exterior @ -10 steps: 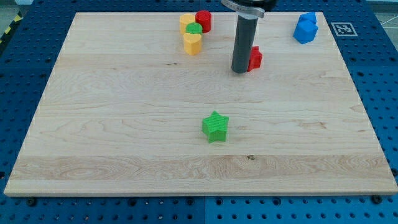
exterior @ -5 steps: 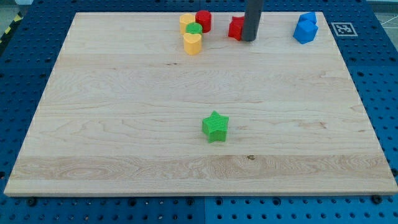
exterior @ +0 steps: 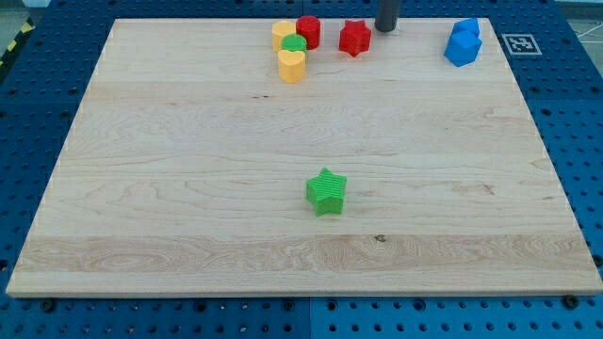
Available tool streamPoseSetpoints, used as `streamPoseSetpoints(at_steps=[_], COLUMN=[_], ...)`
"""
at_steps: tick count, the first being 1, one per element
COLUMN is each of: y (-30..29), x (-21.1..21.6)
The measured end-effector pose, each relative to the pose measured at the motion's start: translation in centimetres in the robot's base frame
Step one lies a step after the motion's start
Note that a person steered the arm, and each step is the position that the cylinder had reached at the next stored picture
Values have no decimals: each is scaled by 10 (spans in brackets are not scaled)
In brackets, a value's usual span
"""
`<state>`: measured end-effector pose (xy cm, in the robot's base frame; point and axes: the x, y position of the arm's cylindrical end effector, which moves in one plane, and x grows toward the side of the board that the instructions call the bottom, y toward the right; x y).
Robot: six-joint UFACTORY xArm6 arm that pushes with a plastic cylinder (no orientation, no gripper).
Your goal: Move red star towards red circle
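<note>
Red star (exterior: 355,38) lies just left of my tip (exterior: 386,29), apart, near red circle (exterior: 308,32); I carry 1 bare rod, no claw

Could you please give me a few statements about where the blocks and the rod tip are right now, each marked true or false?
1. The red star lies to the view's right of the red circle, with a gap between them. True.
2. My tip is pressed against the green star. False: the tip is near the view's top edge, just right of the red star, far from the green star.
3. The blue blocks sit near the view's top right corner of the board. True.
4. The green star stands in the cluster with the yellow blocks. False: it stands alone near the board's middle; the small green block is the one among the yellow blocks.
</note>
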<state>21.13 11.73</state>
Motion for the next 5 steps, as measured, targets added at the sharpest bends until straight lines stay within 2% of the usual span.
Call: streamPoseSetpoints(at_steps=[2,5], y=[-38,-46], x=[26,24])
